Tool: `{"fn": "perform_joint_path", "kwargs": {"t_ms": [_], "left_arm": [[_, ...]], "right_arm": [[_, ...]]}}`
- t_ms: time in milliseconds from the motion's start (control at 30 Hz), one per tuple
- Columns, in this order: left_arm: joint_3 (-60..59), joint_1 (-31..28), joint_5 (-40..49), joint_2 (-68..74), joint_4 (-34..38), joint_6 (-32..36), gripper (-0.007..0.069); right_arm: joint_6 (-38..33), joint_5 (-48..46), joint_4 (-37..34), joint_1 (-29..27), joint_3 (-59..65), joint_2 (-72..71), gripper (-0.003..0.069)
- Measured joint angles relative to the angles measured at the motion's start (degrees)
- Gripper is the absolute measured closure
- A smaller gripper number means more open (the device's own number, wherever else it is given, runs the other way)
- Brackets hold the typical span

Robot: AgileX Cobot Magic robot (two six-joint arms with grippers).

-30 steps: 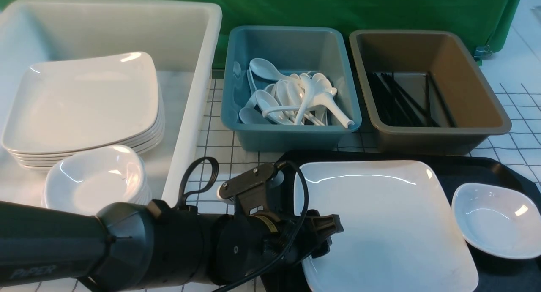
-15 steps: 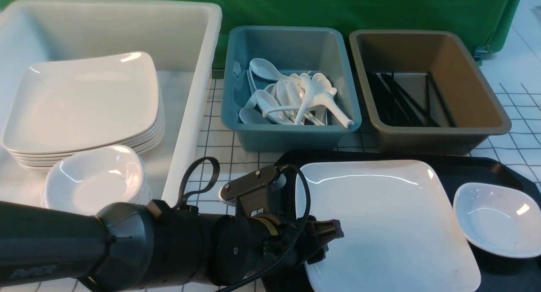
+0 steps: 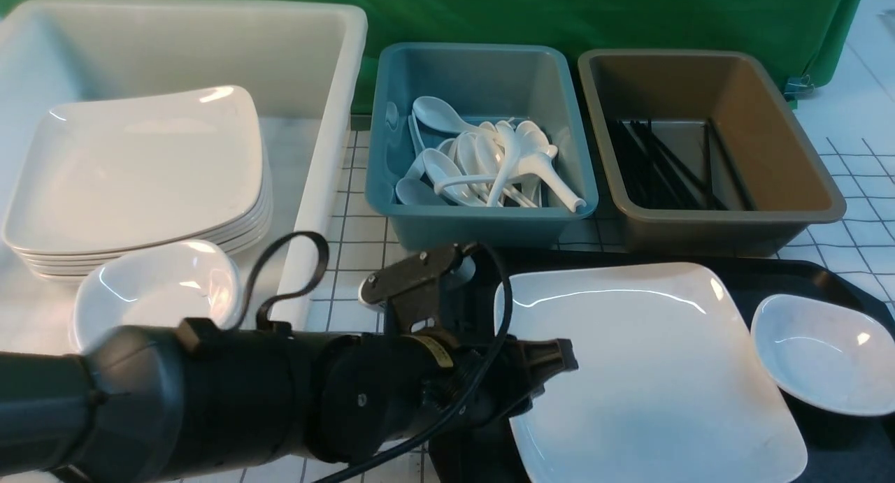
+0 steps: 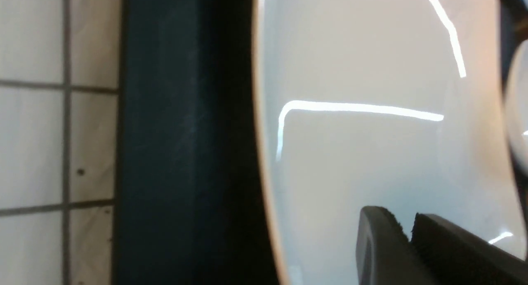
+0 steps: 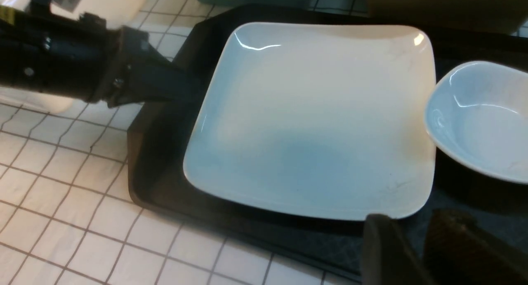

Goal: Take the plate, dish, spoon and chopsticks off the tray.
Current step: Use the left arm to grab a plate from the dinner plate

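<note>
Plate (image 3: 657, 378) is lying on the tray (image 3: 818, 280), rightward of the left arm (image 3: 556, 361), which is reaching in over the tray's left side. Its jaws are standing narrowly parted, pinching nothing visible. Approach is likely needing to follow the plate's left rim.

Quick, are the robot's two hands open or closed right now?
Left hand: at the plate; can't tell if it's open or closed.
Right hand: slightly open, holding nothing.

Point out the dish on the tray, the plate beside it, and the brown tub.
Dish (image 3: 825, 354): front view, inner surface.
Plate (image 3: 650, 371): front view, flat centre.
Brown tub (image 3: 727, 216): front view, near rim.
</note>
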State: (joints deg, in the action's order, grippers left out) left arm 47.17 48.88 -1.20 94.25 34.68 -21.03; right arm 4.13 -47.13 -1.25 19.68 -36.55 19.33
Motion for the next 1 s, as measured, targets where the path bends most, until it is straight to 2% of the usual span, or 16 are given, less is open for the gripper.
{"fn": "perform_joint_path", "kwargs": {"t_ms": [200, 333, 500, 700, 1000], "left_arm": [[0.0, 0.0, 1.2, -0.73, -0.06, 1.77, 0.0492], [0.0, 0.0, 8.17, -0.73, -0.24, 2.43, 0.0438], [0.0, 0.0, 13.72, -0.73, 0.43, 2.61, 0.0291], [0.0, 0.0, 14.64, -0.46, 3.52, 2.61, 0.0156], [1.08, 0.0, 16.18, 5.98, 10.88, 2.73, 0.0124]], "right_arm": [[0.05, -0.4, 0.0, 0.0, 0.0, 0.0, 0.0447], [-0.06, -0.8, 0.0, 0.0, 0.0, 0.0, 0.0444], [0.04, -0.86, 0.0, 0.0, 0.0, 0.0, 0.0443], [-0.09, -0.86, 0.0, 0.0, 0.0, 0.0, 0.0443], [0.01, -0.86, 0.0, 0.0, 0.0, 0.0, 0.0435]]}}
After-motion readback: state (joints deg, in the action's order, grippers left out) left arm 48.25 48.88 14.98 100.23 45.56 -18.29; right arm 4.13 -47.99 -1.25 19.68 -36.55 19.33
